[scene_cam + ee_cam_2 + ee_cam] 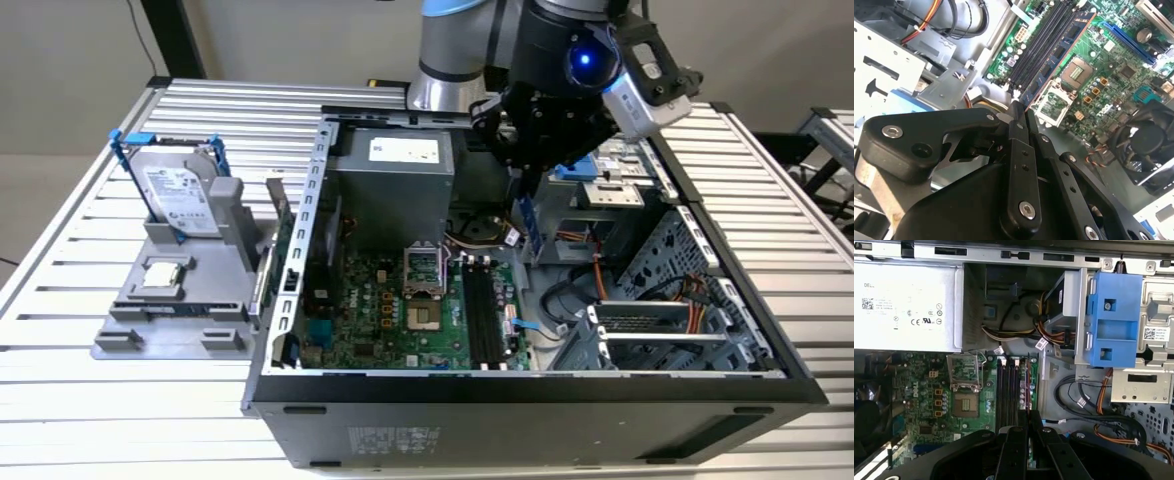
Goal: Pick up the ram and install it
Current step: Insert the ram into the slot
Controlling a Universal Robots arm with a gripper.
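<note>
Exterior view frames show the gripper [530,185] hung above the open computer case [534,385], its fingers clamped on the ram [529,225], which is held on edge as a thin blue stick pointing down toward the motherboard [400,310]. The ram is kept clear of the black memory slots [483,315] (no contact with them is seen) and is placed over the case interior beside the grey power supply [394,185]. In the second wrist view the ram [1059,55] is seen running out from the closed fingertips [1016,115] above the memory slots [1039,45], close to the processor socket [1076,70].
</note>
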